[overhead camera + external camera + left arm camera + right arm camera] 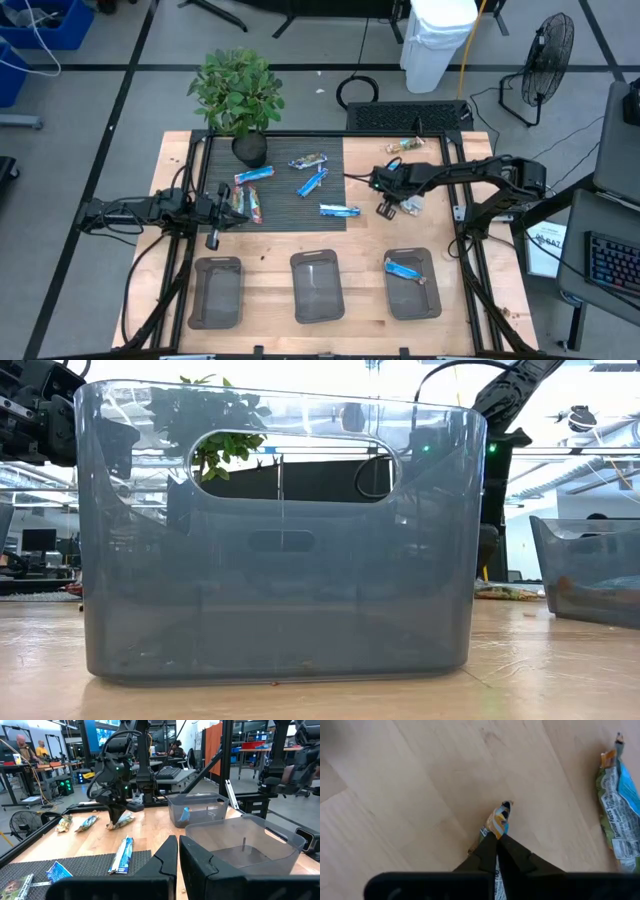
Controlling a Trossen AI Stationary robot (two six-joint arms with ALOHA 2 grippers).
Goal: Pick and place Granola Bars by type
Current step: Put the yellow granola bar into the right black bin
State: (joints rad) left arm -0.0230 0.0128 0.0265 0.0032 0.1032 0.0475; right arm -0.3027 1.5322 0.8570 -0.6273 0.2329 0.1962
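Observation:
Several blue-and-white granola bars lie flat on the dark mat, and one blue bar lies in the right-hand clear bin. My right gripper stands over the bare wood to the right of the mat, shut on a multicoloured bar. A pale green-and-white bar lies on the wood beside it. My left gripper hovers at the mat's left edge, shut and empty. The left bin and middle bin show no bars. My right gripper pinches the multicoloured bar between its two fingers, close to one crimped end, which sticks out just past the fingertips. The fingers point down from above. The rest of the bar is hidden under the gripper.
A potted plant stands at the mat's far left corner. One more wrapped bar lies on the wood toward the far edge. The black frame posts run along both table sides. Bare wood shows between the mat and the bins.

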